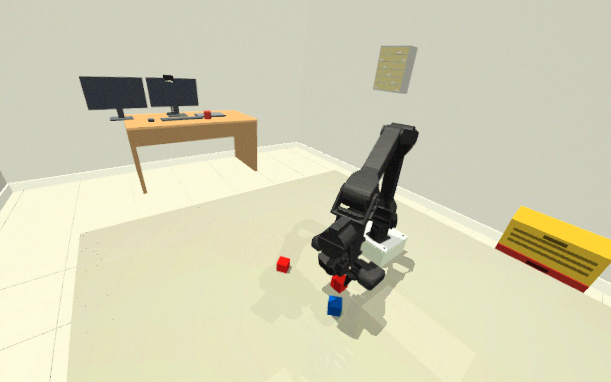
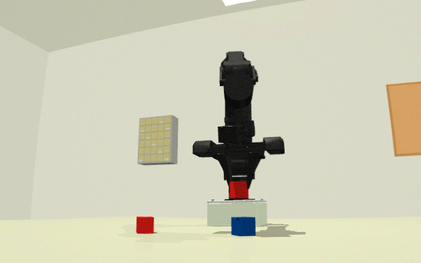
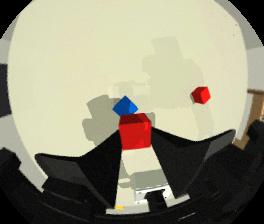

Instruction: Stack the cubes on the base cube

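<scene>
My gripper [image 1: 340, 279] [image 2: 238, 186] [image 3: 134, 131] is shut on a red cube [image 1: 338, 284] [image 2: 238, 191] [image 3: 135, 129] and holds it in the air. The blue base cube [image 1: 335, 306] [image 2: 243, 226] [image 3: 124, 106] sits on the mat just in front of the held cube and below it; the two are apart. The second red cube [image 1: 283, 264] [image 2: 145, 224] [image 3: 200, 95] lies loose on the mat, off to the side of the blue cube. The arm rises high above its own base and reaches forward and down.
The arm's white pedestal [image 1: 388, 246] [image 2: 218, 213] stands right behind the blue cube. A pale mat [image 1: 166, 300] covers the floor. A desk [image 1: 191, 127] with monitors stands at the back wall, a yellow and red box [image 1: 556, 247] at the right wall.
</scene>
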Robot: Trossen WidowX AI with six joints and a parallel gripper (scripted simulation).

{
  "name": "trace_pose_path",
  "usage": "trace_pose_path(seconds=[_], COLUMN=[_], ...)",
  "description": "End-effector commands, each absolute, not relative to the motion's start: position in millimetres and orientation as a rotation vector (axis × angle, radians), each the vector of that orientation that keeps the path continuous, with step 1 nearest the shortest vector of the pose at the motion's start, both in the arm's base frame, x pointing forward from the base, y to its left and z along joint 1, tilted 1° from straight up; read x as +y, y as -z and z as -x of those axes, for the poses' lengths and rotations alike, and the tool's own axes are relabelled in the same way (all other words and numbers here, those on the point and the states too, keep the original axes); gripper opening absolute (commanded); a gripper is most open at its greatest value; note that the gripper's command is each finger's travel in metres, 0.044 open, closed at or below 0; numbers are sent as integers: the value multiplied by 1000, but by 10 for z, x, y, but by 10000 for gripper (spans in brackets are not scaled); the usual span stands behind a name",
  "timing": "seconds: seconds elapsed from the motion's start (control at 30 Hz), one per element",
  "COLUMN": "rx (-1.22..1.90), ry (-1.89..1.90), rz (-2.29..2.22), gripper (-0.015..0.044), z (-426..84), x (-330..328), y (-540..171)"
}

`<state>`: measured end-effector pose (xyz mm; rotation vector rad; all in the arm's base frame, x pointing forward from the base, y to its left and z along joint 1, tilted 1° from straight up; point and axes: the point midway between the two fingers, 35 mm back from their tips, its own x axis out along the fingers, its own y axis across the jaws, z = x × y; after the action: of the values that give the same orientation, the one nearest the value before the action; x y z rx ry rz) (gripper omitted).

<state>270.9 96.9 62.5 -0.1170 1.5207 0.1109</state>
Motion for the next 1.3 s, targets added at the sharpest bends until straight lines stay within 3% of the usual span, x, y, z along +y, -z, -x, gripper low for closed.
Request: trace_pose_path(seconds=[0.0, 1.27], rx=[1536, 1537], ry=[-35, -16], rz=[38, 18], gripper=[105, 105], z=[-2676, -2680], x=[1067, 1085], y=[-549, -275])
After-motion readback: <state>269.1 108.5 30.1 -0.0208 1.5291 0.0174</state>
